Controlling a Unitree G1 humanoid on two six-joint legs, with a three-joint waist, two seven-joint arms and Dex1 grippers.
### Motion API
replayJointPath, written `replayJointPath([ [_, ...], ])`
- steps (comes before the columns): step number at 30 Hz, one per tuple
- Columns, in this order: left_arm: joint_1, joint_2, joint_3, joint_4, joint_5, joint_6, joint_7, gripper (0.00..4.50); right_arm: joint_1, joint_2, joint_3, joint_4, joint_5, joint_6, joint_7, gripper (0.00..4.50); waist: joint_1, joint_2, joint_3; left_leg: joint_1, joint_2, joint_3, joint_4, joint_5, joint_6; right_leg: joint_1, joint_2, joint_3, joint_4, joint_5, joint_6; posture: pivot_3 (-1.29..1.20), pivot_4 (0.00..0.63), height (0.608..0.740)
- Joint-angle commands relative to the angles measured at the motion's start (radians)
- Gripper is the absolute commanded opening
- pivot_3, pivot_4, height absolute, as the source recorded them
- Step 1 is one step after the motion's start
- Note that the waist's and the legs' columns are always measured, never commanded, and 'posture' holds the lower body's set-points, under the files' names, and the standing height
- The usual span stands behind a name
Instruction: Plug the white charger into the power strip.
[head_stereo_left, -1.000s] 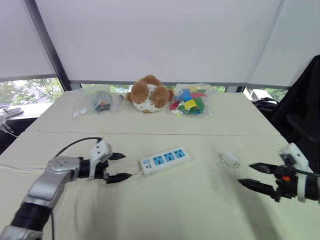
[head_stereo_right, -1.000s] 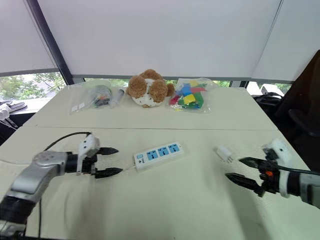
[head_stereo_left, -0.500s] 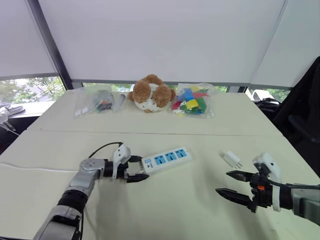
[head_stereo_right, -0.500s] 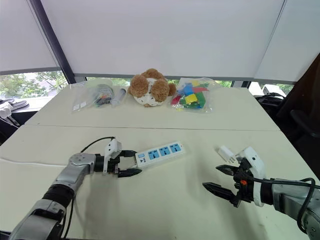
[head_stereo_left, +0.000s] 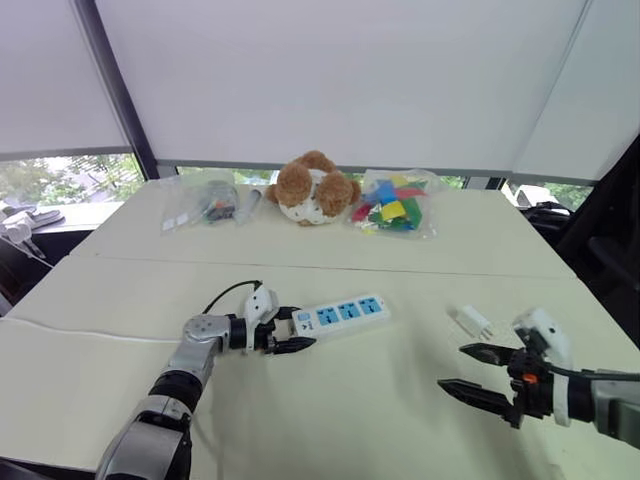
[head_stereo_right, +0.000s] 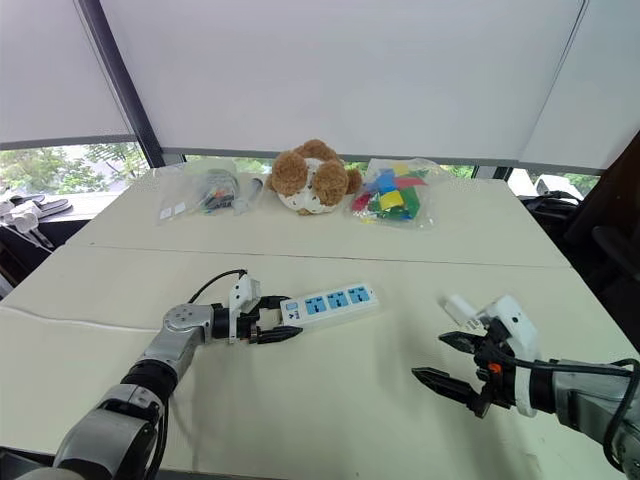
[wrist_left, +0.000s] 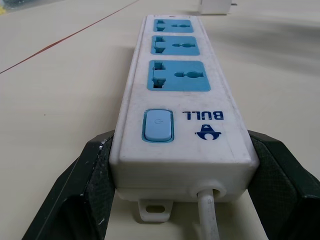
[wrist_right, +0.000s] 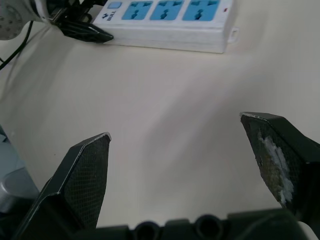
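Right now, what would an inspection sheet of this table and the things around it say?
Surface: cream table, seam across.
Job's things: power strip flat; white charger lying apart from it.
Clutter: plush toy, bag of coloured blocks, another clear bag at far edge.
Grippers: left gripper shut on strip's switch end; right gripper open, near charger.
Cables: strip's white cord.
Surroundings: window blinds, dark chair.

I see the cream worktop (head_stereo_left: 330, 420) carrying power strip (head_stereo_left: 340, 313) mid-surface, white charger (head_stereo_left: 472, 321) toward its right edge, plush toy (head_stereo_left: 312, 187) and bags (head_stereo_left: 394, 203) along the far edge.
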Motion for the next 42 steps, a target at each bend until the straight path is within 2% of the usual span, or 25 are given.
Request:
replayJointPath([
  [1, -0.05, 0.015, -0.059, -0.001, 0.049, 0.009, -0.112, 3.01, -0.066, -0.08, -0.078, 0.054, 0.023, 0.137, -0.064, 4.5, 0.0, 0.0, 0.0, -0.001, 0.0, 0.0, 0.0, 0.0, 0.0, 0.0, 0.0, 0.0, 0.0, 0.0, 0.0, 0.0, 0.15, 0.739],
  [3, -0.094, 0.021, -0.093, 0.033, 0.083, -0.022, -0.177, 3.01, -0.156, -0.172, -0.075, 0.14, 0.063, 0.196, -0.009, 4.5, -0.001, 0.0, 0.0, -0.003, 0.0, 0.0, 0.0, 0.0, 0.0, -0.002, 0.0, 0.0, 0.0, 0.0, 0.0, 0.0, 0.15, 0.739],
  [5, -0.131, 0.017, -0.111, 0.073, 0.103, -0.041, -0.222, 3.01, -0.238, -0.276, 0.001, 0.227, 0.017, 0.195, 0.025, 4.5, -0.001, 0.001, 0.0, -0.003, 0.0, 0.0, 0.0, 0.0, 0.0, -0.003, 0.0, 0.0, -0.001, 0.0, 0.0, 0.0, 0.15, 0.739],
  [8, -0.179, -0.005, -0.139, 0.149, 0.149, -0.082, -0.248, 3.01, -0.44, -0.389, 0.223, 0.396, -0.077, 0.171, 0.084, 4.5, -0.004, 0.001, 0.0, -0.003, 0.0, 0.001, -0.001, -0.001, 0.002, -0.004, 0.0, 0.0, -0.001, 0.0, 0.0, 0.0, 0.15, 0.739],
  [10, -0.198, -0.023, -0.148, 0.191, 0.177, -0.105, -0.242, 3.01, -0.608, -0.397, 0.381, 0.504, -0.138, 0.165, 0.148, 4.5, -0.004, 0.0, 0.0, -0.003, 0.0, 0.0, -0.001, -0.002, 0.004, -0.004, 0.0, -0.001, -0.002, 0.0, 0.0, 0.0, 0.15, 0.739],
  [14, -0.202, -0.055, -0.156, 0.24, 0.208, -0.139, -0.23, 3.01, -1.093, -0.269, 0.834, 0.921, -0.446, 0.124, 0.369, 4.5, -0.005, 0.003, 0.0, -0.004, 0.0, 0.003, 0.001, -0.003, 0.005, -0.005, -0.001, 0.0, -0.002, 0.0, 0.001, 0.0, 0.15, 0.739],
  [17, -0.188, -0.068, -0.155, 0.245, 0.217, -0.158, -0.22, 3.01, -1.326, -0.147, 1.029, 1.228, -0.611, 0.056, 0.538, 4.5, 0.003, 0.004, 0.0, -0.006, -0.001, 0.002, 0.001, -0.003, 0.005, -0.006, -0.001, 0.0, -0.002, 0.0, 0.001, 0.0, 0.15, 0.739],
  [20, -0.167, -0.082, -0.149, 0.229, 0.208, -0.159, -0.212, 3.01, -1.448, -0.046, 1.144, 1.48, -0.752, -0.061, 0.663, 4.5, 0.01, 0.005, -0.001, -0.007, -0.002, 0.002, 0.0, -0.003, 0.005, -0.006, -0.003, 0.0, -0.002, 0.0, 0.003, 0.0, 0.15, 0.739],
  [24, -0.135, -0.083, -0.142, 0.191, 0.198, -0.148, -0.206, 3.01, -1.504, 0.037, 1.189, 1.696, -0.889, -0.222, 0.734, 4.5, 0.026, 0.006, -0.001, -0.007, -0.003, 0.003, 0.0, -0.004, 0.006, -0.006, -0.004, 0.0, -0.002, 0.0, 0.004, 0.0, 0.15, 0.739],
  [29, -0.097, -0.071, -0.137, 0.148, 0.198, -0.135, -0.192, 3.01, -1.514, 0.103, 1.181, 1.821, -1.0, -0.344, 0.778, 4.5, 0.022, 0.009, -0.002, -0.006, -0.004, 0.004, 0.0, -0.004, 0.006, -0.006, -0.004, 0.0, -0.002, 0.0, 0.004, 0.0, 0.15, 0.739],
  [41, -0.039, -0.054, -0.131, 0.061, 0.19, -0.092, -0.176, 3.01, -1.495, 0.202, 1.069, 1.924, -1.094, -0.374, 0.697, 4.5, 0.012, 0.016, -0.005, -0.004, -0.004, 0.004, 0.0, -0.003, 0.005, -0.006, -0.004, 0.0, 0.002, 0.0, 0.005, 0.0, 0.15, 0.739],
  [42, -0.035, -0.055, -0.132, 0.055, 0.19, -0.09, -0.174, 3.01, -1.492, 0.209, 1.057, 1.929, -1.095, -0.365, 0.679, 4.25, 0.012, 0.016, -0.005, -0.004, -0.004, 0.004, 0.0, -0.003, 0.005, -0.006, -0.004, 0.0, 0.002, 0.0, 0.005, 0.0, 0.15, 0.739],
])
